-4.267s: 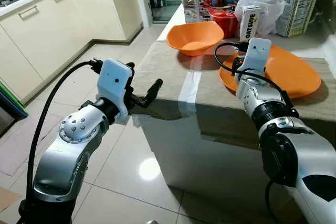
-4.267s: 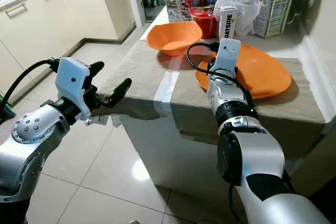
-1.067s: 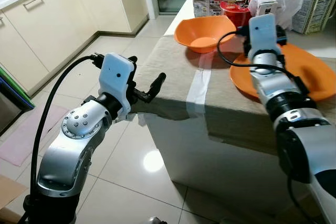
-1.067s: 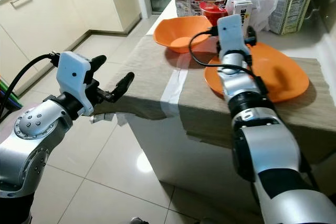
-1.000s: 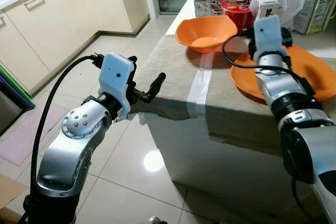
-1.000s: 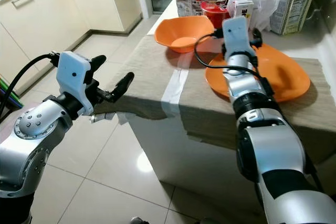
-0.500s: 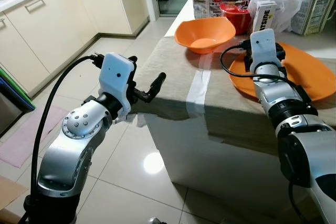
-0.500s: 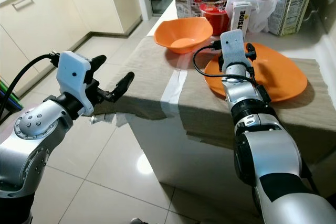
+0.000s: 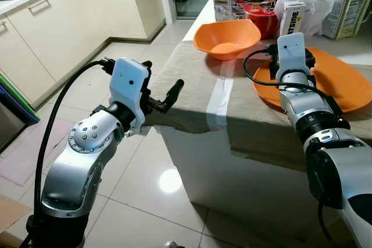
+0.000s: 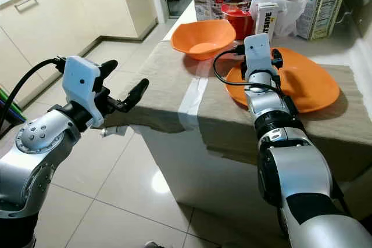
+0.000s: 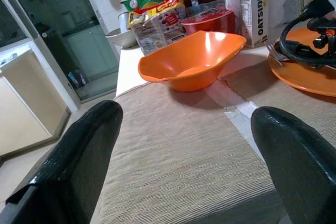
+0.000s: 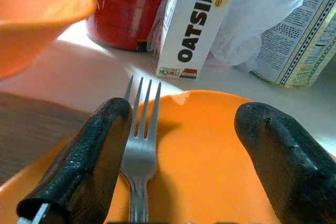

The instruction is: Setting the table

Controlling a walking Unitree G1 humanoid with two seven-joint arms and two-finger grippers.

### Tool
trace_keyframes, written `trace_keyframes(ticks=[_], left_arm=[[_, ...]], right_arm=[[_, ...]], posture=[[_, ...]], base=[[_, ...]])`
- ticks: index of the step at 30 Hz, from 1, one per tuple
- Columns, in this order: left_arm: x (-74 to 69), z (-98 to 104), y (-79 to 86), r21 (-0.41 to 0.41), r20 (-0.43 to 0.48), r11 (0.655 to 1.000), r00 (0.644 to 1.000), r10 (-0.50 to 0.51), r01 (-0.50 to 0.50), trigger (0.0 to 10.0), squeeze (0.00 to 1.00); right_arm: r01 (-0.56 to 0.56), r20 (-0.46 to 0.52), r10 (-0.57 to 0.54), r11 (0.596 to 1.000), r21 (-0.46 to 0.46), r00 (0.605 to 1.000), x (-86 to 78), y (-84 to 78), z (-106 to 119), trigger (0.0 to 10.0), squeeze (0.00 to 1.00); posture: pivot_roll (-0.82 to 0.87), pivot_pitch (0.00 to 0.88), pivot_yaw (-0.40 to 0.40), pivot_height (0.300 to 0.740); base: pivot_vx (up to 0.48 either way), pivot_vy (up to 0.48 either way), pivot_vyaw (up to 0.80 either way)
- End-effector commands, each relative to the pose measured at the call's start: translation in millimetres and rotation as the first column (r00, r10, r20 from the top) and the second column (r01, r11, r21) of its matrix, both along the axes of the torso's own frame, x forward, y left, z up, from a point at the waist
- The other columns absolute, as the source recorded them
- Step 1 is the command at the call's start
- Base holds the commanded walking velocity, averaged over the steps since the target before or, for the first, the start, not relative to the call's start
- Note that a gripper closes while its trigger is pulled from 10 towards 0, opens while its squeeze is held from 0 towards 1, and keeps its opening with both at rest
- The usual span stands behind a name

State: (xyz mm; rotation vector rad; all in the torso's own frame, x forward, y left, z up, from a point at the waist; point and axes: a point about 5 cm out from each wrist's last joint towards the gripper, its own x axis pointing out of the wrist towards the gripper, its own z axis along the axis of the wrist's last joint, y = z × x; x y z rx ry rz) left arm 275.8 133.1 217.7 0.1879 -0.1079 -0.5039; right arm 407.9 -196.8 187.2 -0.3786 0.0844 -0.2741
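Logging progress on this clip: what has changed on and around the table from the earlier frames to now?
The right gripper reached forward over the orange plate toward the Oatside carton about a second ago, then drew back; it now hangs open over the plate's near part, by a fork lying on it. Nothing was grasped or released. The left gripper, orange bowl and groceries stayed put; the camera shifted slightly.

Left silver arm is bent at the elbow, forearm raised, and its left gripper [image 9: 161, 98] sits with the two long black fingers spread wide, holding nothing. Right silver arm is stretched straight forward, white wrist housing on top, and the right gripper [image 12: 184, 166] has its black fingers [image 12: 86, 161] parted wide too, nothing clamped between them.
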Motion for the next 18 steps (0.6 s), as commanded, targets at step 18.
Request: trace_keyframes(ticks=[18], left_arm=[[0.3,7,4.1,-0.007,0.026,1.0,1.0,0.013,-0.012,10.0,0.0]], right_arm=[[-0.023,0.14,0.001,0.988,0.152,0.99,1.2,21.4,17,10.0,0.0]], posture=[[-0.07,0.0,0.172,0.735]], base=[[0.0,0.0,0.0]])
